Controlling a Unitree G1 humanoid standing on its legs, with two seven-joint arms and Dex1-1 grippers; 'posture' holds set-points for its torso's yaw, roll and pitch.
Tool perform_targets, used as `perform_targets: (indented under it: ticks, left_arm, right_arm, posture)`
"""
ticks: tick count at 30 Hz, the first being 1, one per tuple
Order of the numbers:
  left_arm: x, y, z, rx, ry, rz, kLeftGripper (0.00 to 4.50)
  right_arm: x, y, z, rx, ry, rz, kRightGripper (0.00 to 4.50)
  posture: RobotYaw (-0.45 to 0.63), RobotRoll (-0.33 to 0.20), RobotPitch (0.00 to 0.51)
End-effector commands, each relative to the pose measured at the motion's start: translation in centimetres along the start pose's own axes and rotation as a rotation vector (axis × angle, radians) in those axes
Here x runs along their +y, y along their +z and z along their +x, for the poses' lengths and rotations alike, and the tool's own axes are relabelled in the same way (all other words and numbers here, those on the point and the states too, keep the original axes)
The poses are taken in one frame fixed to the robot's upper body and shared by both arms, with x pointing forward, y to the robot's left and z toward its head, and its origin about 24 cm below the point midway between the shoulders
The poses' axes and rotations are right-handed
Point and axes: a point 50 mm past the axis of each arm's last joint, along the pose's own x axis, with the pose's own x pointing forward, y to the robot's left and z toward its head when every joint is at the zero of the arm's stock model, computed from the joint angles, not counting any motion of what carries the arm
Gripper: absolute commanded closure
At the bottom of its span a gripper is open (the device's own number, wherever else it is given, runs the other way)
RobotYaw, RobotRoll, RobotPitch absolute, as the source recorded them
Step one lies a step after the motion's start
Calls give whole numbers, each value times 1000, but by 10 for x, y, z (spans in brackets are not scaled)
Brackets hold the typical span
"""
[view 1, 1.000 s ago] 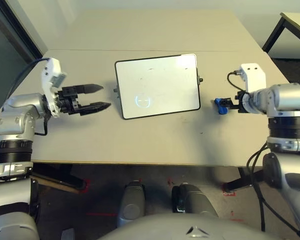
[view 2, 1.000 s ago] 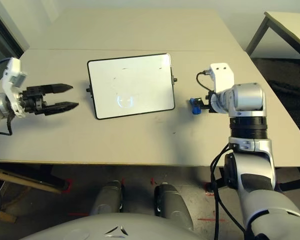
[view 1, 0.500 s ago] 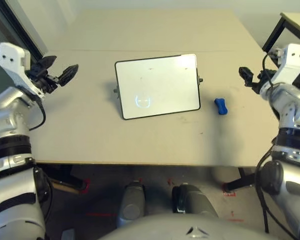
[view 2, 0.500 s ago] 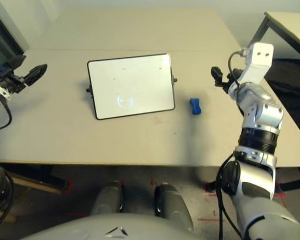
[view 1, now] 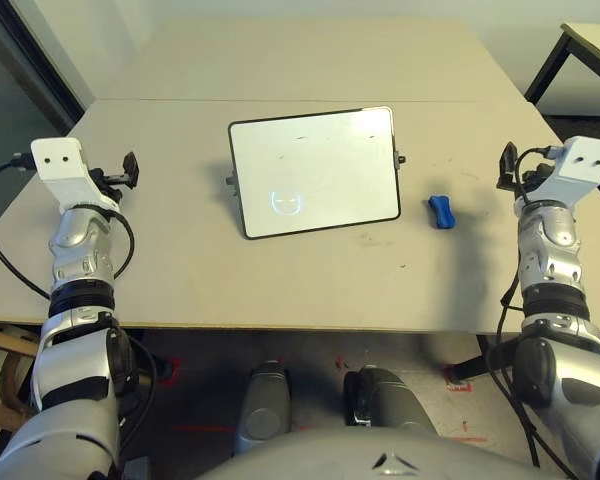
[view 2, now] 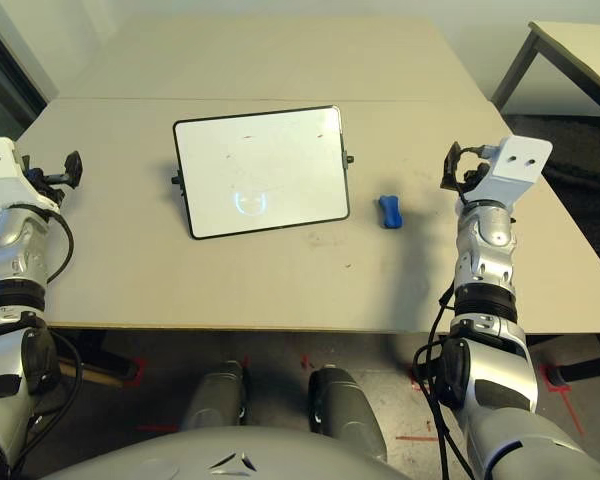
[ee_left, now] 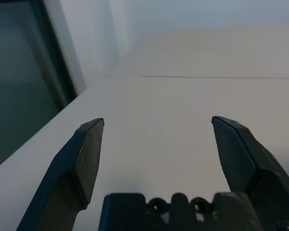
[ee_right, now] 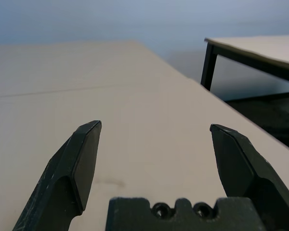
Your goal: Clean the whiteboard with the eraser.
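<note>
From my head camera I look down on the beige table. The whiteboard lies near its middle, a little askew, with a few faint marks along its top edge and a pale ring of glare low on its surface. The eraser lies flat on the table just to the right of the whiteboard, apart from its frame and touching nothing else.

My left gripper sits out at the left edge of the table and my right gripper at the right edge, both well away from the whiteboard and the eraser. From above I see mostly the white camera blocks on my wrists, so the fingers are hard to read there.

The wrist views settle it. Along my left fingers, spread wide with nothing between them, I see bare tabletop, a seam line and a dark window frame. Along my right fingers, equally spread and empty, I see bare tabletop and a second table with a black leg beyond.
</note>
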Motion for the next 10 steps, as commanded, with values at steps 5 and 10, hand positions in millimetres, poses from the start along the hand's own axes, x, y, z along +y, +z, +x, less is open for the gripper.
perform_targets:
  ticks: [5,10]
  left_arm:
    - [6,-8,-4,27,53,29,0]
    - [10,-10,-7,24,98,26,0]
  right_arm:
    - [2,-4,-1,11,27,28,19]
    - [5,-8,-3,36,47,26,19]
  posture:
    - [272,0,57]
    - [271,0,61]
